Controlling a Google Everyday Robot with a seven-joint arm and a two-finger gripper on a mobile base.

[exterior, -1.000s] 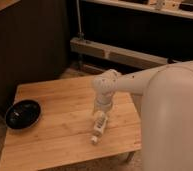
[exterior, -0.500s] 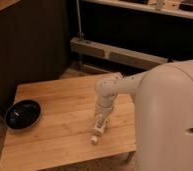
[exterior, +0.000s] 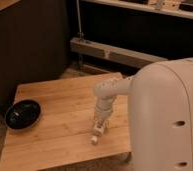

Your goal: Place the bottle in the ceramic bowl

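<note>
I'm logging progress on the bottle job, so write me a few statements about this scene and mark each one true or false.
1. The ceramic bowl sits on the wooden table, near its left edge in the picture. True.
2. The bottle is right at the gripper. True.
3. The bottle lies in the ceramic bowl. False: nothing shows inside the bowl, and the bottle is over the table well to the bowl's right.
4. The gripper hangs over the ceramic bowl. False: it is down at the bottle near the table's front edge, clearly apart from the bowl.
</note>
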